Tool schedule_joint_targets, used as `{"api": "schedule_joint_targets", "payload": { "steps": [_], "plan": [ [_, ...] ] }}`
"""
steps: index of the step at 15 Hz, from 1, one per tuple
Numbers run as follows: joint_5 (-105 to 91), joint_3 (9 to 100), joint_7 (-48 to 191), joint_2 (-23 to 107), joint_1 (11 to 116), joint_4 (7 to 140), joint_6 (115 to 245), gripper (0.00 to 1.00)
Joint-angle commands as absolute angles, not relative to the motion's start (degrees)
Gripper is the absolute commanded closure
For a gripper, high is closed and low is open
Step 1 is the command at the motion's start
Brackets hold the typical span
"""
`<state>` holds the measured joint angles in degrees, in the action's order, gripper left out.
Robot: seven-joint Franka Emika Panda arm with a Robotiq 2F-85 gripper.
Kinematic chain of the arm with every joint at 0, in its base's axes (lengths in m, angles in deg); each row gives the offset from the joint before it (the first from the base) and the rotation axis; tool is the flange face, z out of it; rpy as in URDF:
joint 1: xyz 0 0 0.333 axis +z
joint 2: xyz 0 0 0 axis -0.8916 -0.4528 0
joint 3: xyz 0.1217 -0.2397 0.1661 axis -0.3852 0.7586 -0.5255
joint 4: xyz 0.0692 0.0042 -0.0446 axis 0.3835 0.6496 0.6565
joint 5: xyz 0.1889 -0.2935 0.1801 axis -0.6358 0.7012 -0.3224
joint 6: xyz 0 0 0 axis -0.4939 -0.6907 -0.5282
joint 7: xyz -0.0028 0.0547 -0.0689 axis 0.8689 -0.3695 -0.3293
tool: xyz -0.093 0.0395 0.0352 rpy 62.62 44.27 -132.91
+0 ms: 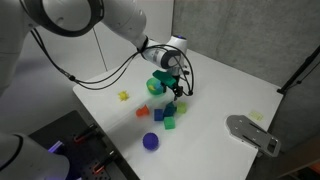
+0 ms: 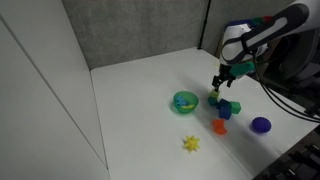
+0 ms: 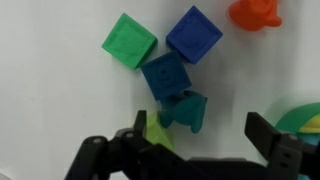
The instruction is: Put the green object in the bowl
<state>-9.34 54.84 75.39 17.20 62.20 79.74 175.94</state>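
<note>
wrist view: gripper (image 3: pixel 205 130) open, jaws wide, holding nothing. dark green toy figure (image 3: pixel 188 108) sits on table (image 3: pixel 60 90) between jaws, nearer left finger, touching blue cube (image 3: pixel 165 72) on far side. we take it as task's target; lighter green cube (image 3: pixel 130 40) lies farther, left. bowl (image 3: pixel 303 112) just right of gripper. we judge: lower straight, close, carry right.

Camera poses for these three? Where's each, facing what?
Exterior view: high, looking down on table; arm enters upper left.
Exterior view: lower, alongside a white panel; arm enters from right.
Wrist view: straight down on blocks; gripper at bottom edge.
Shared: green bowl in all three.
</note>
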Motion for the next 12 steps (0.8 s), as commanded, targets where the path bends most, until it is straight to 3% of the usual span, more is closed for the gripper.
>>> {"api": "schedule_joint_targets", "payload": {
  "steps": [1, 12],
  "plan": [
    [-7.67, 55.14, 73.99, 10.77, 62.49, 72.53, 175.20, 0.00],
    [-7.98, 54.65, 74.58, -2.26, 62.75, 59.06, 172.17, 0.00]
  ]
}}
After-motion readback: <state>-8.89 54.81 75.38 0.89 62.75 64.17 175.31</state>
